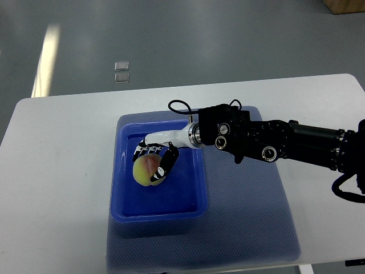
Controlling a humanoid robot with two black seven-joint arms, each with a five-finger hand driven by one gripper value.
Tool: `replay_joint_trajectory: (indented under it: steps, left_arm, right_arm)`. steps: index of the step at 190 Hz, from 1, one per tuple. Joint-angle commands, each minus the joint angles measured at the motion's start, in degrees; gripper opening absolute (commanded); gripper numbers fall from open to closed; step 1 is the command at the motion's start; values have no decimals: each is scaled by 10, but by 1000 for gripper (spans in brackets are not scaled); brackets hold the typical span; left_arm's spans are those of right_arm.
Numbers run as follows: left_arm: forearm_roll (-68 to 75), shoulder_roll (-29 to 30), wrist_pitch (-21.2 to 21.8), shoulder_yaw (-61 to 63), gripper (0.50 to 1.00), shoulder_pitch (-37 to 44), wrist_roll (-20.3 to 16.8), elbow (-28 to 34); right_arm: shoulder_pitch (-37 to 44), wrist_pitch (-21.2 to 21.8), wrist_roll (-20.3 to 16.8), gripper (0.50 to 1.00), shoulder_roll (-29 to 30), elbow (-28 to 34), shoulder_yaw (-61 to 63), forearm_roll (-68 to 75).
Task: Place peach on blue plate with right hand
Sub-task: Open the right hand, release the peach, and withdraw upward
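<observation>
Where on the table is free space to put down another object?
The white table is bare left of the blue plate. The blue mat is free right of the plate, below the arm. Inside the plate is crowded: the right hand holds the peach.

No text, label, brand, number or sign can be read anywhere in the view.

Even, cool overhead light, a bright glare streak on the floor, soft shadows, slightly soft focus.
</observation>
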Motion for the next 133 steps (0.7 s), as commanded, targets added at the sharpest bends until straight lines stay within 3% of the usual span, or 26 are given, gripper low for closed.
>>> replay_joint_trajectory:
  steps: [1, 47, 48, 60, 85, 95, 96, 98, 119, 120, 133]
  left_arm:
    - [-1, 0, 0, 0, 1000, 0, 1, 0]
    - [-1, 0, 0, 0, 1000, 0, 1, 1]
    - [-1, 0, -1, 0, 1000, 0, 0, 1]
    - [-1, 0, 0, 0, 1000, 0, 0, 2]
    - [-1, 0, 0, -1, 1000, 0, 0, 0]
    - [-1, 0, 0, -1, 1000, 0, 0, 0]
    - [0, 0, -1, -1, 1000, 0, 1, -1]
    - [0, 0, 0, -1, 1000, 0, 1, -2]
    - [0, 0, -1, -1, 1000, 0, 1, -3]
    - [0, 0, -1, -1, 1000, 0, 1, -3]
    - [0, 0, -1, -1, 1000, 0, 1, -3]
  right_arm:
    - [1, 5, 2, 926, -5, 0, 5, 5]
    - [11, 27, 1, 928, -33, 9, 13, 11]
    - [34, 42, 2, 928, -63, 19, 53, 15]
    - [56, 70, 2, 928, -107, 26, 144, 48]
    - [23, 77, 3, 928, -176, 26, 296, 160]
    - [23, 77, 3, 928, -176, 26, 296, 160]
    - [-18, 77, 4, 928, -194, 25, 360, 207]
    - [-29, 77, 5, 928, -196, 25, 374, 219]
    - [-84, 73, 11, 928, -193, 24, 454, 271]
    - [-129, 71, 18, 928, -187, 24, 509, 312]
    - [-193, 62, 32, 928, -166, 23, 564, 368]
